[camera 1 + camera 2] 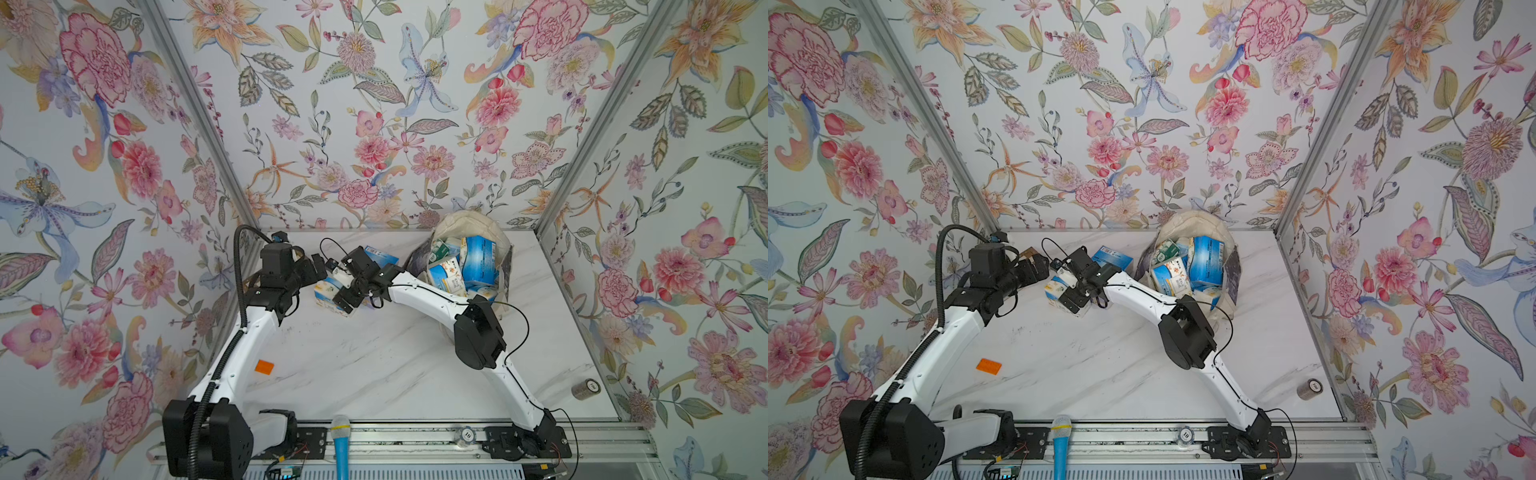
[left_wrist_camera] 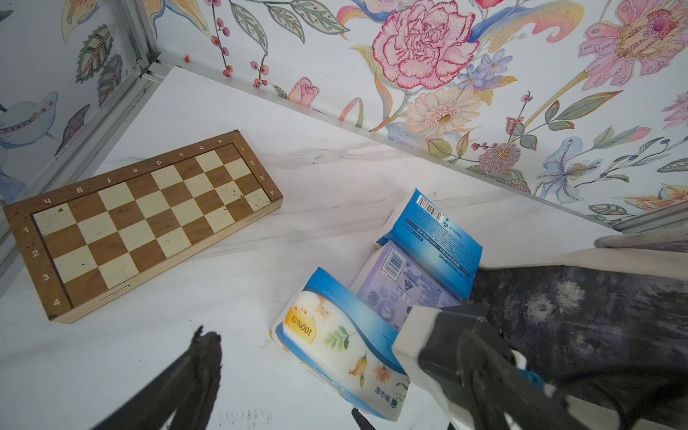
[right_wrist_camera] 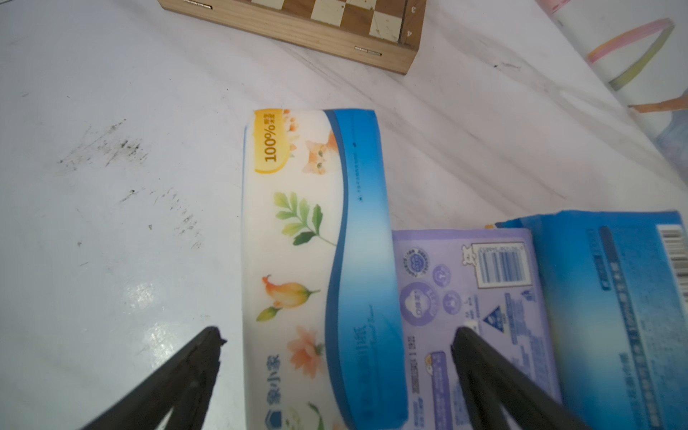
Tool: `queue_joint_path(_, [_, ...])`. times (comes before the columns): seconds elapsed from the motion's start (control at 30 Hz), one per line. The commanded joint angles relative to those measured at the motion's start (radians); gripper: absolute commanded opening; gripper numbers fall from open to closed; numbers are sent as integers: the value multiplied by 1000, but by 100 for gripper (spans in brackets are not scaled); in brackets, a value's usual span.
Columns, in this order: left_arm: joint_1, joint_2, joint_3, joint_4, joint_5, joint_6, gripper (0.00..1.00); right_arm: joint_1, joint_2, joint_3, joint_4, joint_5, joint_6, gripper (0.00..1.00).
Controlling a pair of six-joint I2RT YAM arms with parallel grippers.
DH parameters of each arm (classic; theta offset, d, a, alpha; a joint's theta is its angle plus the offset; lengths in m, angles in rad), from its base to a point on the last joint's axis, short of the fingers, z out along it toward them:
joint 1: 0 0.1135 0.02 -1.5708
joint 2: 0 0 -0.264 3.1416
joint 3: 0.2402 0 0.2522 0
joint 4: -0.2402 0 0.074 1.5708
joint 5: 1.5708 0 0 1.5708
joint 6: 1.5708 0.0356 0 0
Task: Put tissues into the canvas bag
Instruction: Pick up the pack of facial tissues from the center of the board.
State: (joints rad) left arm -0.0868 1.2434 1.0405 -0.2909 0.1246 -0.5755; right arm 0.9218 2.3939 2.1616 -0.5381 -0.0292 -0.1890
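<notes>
Mostly done: several blue-and-white plastic-wrapped tissue packs (image 1: 478, 259) inside the floppy cream canvas bag (image 1: 453, 222). Remaining just beside the bag: flower-printed white pack (image 3: 298, 260), lavender pack (image 3: 465, 279), blue pack (image 3: 614, 298). Right gripper (image 3: 337, 335) spread wide astride the flowered one; left gripper (image 1: 322, 266) seemingly wide too, empty.

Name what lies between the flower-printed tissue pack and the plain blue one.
A lavender tissue pack, seen in both wrist views.

- We see a white pack (image 3: 298, 242) with a blue wave, flowers and an orange cat.
- We see a lavender pack (image 3: 465, 298) and a blue pack (image 3: 603, 298).
- We see brown-and-cream checks on the chessboard (image 2: 149, 208).
</notes>
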Motion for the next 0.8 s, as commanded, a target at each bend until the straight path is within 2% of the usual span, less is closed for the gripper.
queue_joint_path(0.0, [11,-22,-14,8,13,-2,99,7,28,35,-27,-17,22,99])
queue_joint_path(0.4, [15,-19,-22,16,21,-5,99,8,62,57,-58,-122,46,97])
queue_joint_path(0.77, [17,-21,-31,22,25,-6,99,12,83,61,-89,-134,61,94])
